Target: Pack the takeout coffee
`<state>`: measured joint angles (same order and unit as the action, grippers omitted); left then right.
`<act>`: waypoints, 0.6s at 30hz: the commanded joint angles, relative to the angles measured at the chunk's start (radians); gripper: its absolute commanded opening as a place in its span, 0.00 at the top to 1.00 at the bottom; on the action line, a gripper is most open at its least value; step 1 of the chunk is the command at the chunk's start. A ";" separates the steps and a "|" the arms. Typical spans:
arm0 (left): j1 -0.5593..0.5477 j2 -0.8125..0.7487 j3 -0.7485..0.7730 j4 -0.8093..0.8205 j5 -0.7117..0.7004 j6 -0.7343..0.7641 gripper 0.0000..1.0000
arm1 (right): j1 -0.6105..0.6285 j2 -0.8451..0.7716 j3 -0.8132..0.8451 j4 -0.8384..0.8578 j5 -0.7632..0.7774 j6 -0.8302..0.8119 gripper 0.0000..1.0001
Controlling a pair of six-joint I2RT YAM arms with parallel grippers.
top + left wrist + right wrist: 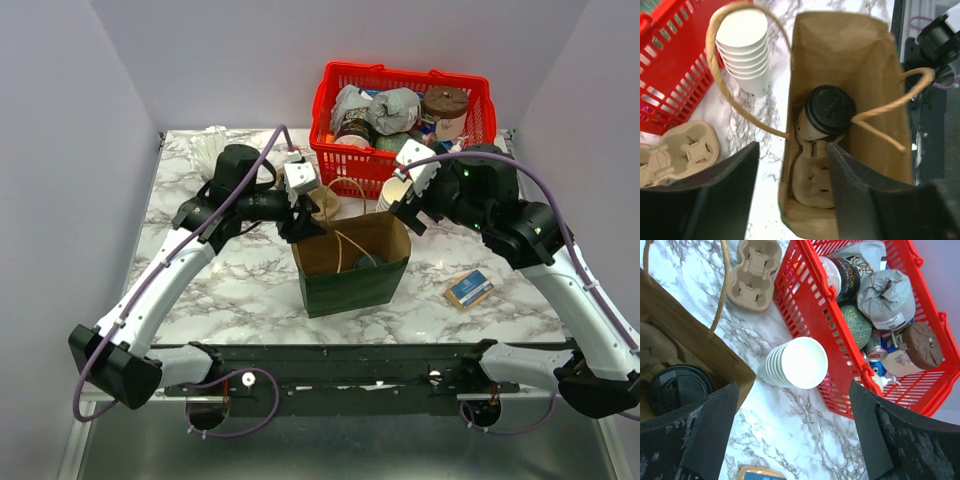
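white walls enclose a marble table (230,290). at its centre stands one paper bag (355,275), upright and open-topped, with two rope handles.

task item: one lidded coffee cup (830,111), seated in one cardboard carrier (812,177) at the bottom of the bag.

handling, as judged:
- the cup wall is probably thin paper and dents under a hard squeeze, and the lid may pop off. take hold just under the lid, or lift by the carrier rim.
- the bag is light and floppy. take it by the handles.

jaws:
- left gripper (792,150): fingers apart above the bag's far edge, one outside it and one over the mouth, nothing pinched.
- right gripper (793,386): spread wide and empty, above the table near the basket.

other items: one spare carrier (752,275), one stack of white cups (797,362) (several nested, number unclear), one red basket (400,72) of mixed goods, one small box (469,290).
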<state>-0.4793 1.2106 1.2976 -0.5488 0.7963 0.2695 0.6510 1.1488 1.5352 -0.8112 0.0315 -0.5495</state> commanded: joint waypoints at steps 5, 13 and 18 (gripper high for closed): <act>-0.022 0.095 0.032 -0.010 0.015 0.040 0.67 | -0.024 -0.023 -0.047 -0.019 -0.068 -0.001 0.00; -0.050 0.119 0.094 -0.112 0.040 0.109 1.00 | -0.024 -0.018 -0.112 0.035 -0.084 0.020 0.00; -0.056 0.086 0.138 -0.232 -0.011 0.201 1.00 | -0.024 -0.018 -0.125 0.049 -0.088 0.019 0.00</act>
<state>-0.5278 1.3281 1.3785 -0.6621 0.8013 0.3649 0.6323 1.1366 1.4231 -0.7998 -0.0322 -0.5449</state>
